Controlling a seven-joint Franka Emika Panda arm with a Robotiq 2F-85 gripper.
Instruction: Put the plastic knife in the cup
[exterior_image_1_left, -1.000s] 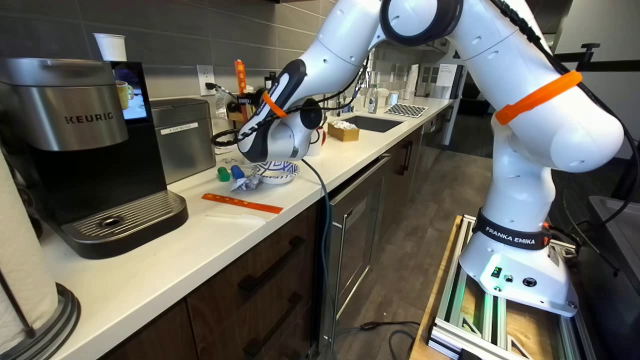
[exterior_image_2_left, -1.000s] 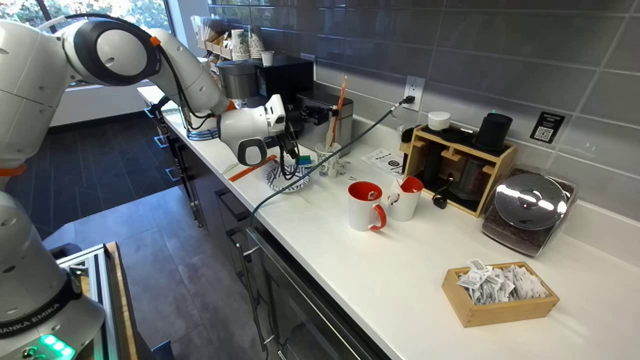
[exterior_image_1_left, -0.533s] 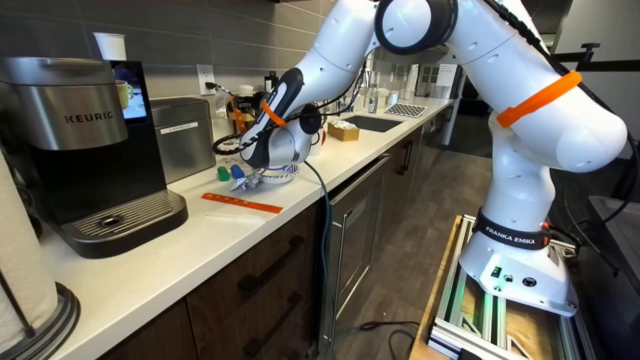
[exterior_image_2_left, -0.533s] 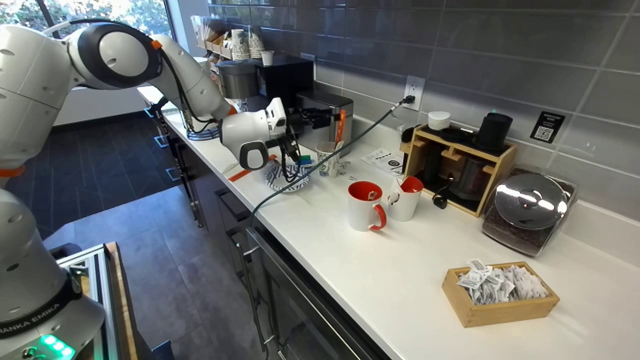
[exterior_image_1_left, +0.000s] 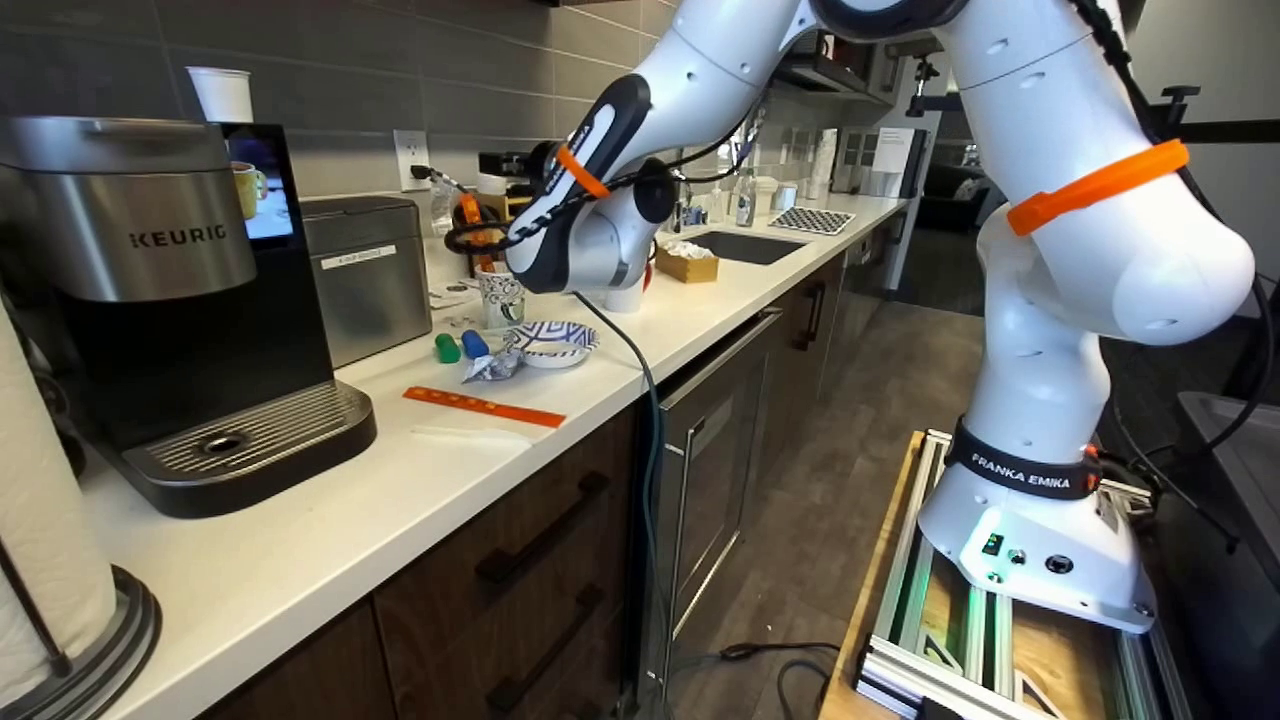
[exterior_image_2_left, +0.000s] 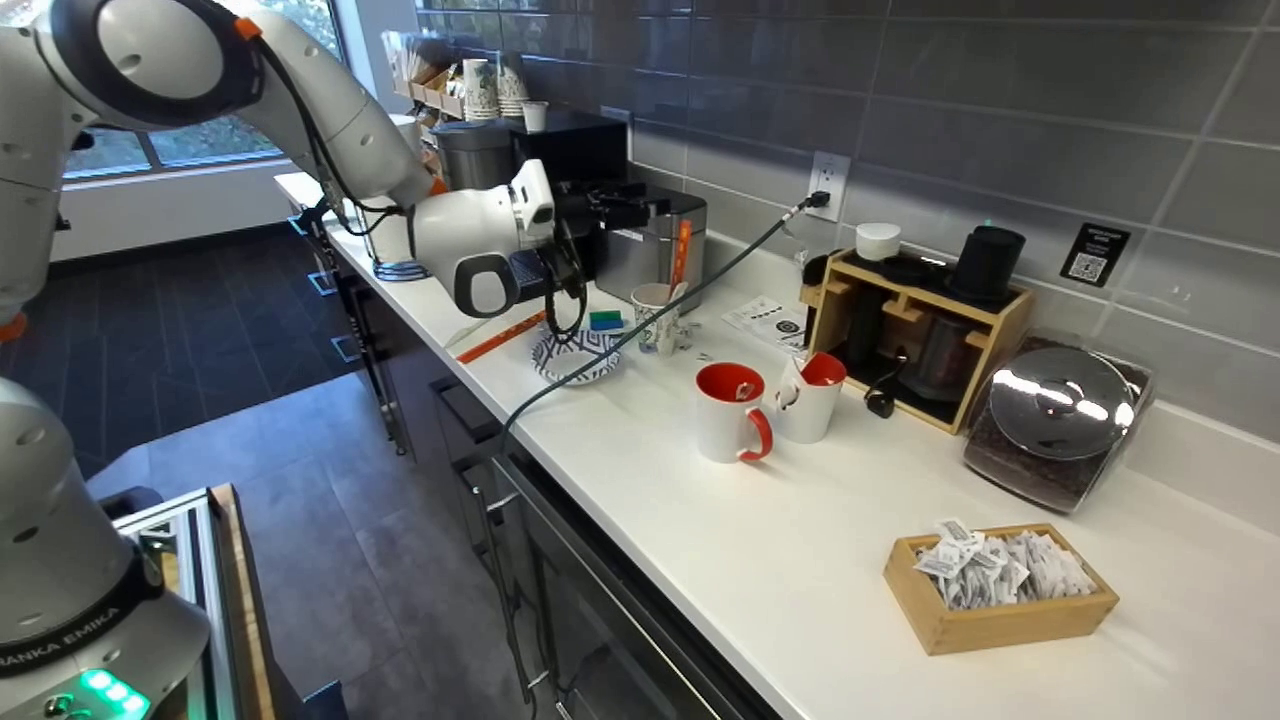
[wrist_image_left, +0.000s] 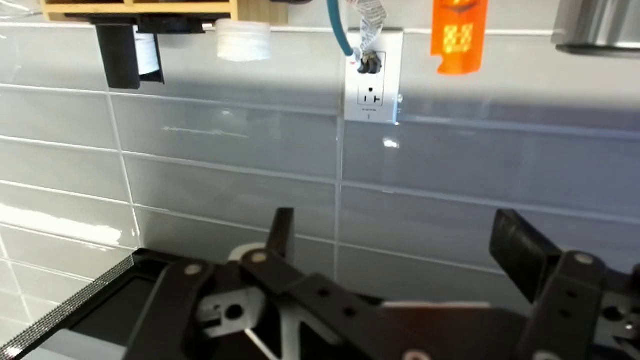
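The plastic knife (exterior_image_2_left: 682, 252), flat and bright orange, stands nearly upright with its lower end inside the cup (exterior_image_2_left: 655, 318). In an exterior view the cup (exterior_image_1_left: 502, 298) shows a dark swirling print, and the knife (exterior_image_1_left: 473, 222) rises from its rim with a slight lean. My gripper (exterior_image_2_left: 640, 207) hovers above and beside the knife's top end, apart from it. The wrist view shows the gripper (wrist_image_left: 392, 222) with its jaws wide apart and only tiled wall between them. The knife's end (wrist_image_left: 457, 40) enters that view at the top; the cup is outside it.
A coffee machine (exterior_image_1_left: 190, 300) and a metal box (exterior_image_1_left: 365, 275) stand beside the cup. Close by lie a patterned plate (exterior_image_1_left: 553, 343), crumpled foil (exterior_image_1_left: 494, 364), another orange strip (exterior_image_1_left: 484, 406) and a white utensil (exterior_image_1_left: 470, 436). A cable (exterior_image_2_left: 640, 325) crosses before the cup; mugs (exterior_image_2_left: 728, 415) stand further along.
The gripper has opened and let go of the knife, which has dropped lower into the cup. The arm has then drawn up and back, away from the cup.
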